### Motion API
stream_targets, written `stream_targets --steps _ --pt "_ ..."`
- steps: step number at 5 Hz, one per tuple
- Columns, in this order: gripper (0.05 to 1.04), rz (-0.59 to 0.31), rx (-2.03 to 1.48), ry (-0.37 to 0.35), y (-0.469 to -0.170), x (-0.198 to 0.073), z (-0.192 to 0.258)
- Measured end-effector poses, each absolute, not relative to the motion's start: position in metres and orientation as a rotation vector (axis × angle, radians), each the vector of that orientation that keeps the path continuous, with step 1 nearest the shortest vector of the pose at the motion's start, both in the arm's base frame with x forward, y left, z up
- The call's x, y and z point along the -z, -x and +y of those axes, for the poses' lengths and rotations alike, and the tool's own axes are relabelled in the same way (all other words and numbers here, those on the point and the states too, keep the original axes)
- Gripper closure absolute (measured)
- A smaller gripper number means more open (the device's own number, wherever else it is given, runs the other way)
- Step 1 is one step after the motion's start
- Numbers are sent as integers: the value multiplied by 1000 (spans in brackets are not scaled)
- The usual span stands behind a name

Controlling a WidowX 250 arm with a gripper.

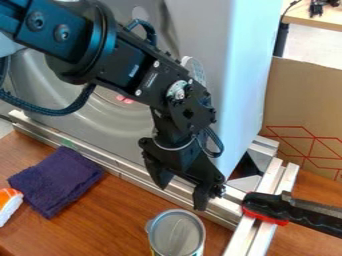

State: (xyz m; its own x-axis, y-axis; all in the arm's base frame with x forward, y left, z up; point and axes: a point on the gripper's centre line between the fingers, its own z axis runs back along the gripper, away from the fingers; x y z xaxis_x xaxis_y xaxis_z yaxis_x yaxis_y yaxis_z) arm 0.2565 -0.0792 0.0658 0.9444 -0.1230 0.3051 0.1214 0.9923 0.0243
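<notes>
- Apparently little was done so far, as I judged it: the claw (181, 197) hung right of the frame's middle with its two fingers spread apart and nothing between them.
- The can (176, 233) stood upright at the bottom edge of the frame, just below the claw and apart from it, its round end facing up. As I saw it, any grasp or lift was left to do.
- A dark purple cloth (57, 181) lay folded at the lower left, and an orange-and-white thing (9, 202) sat beside it, cut off by the left edge.
- Behind them, a metal rail (127, 167) slanted from the left edge towards the lower right, along the foot of a big pale panel (237, 75). That looked to me like the tightest side for the arm.
- At the lower right a black-and-red clamp (287, 210) lay across the crosswise rails (259, 220), an awkward corner to swing into.
- Wood of the bench (107, 220) stretched between cloth and can, which seemed the roomier side for moving.
</notes>
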Motion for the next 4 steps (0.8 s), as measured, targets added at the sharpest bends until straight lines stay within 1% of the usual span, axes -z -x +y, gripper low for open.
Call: stream_targets --steps 2,3,4 --pt "83 -282 95 52 -257 -41 -86" --pt "83 -279 84 63 -260 -34 -86" --pt "83 -279 74 90 -258 -26 -89"
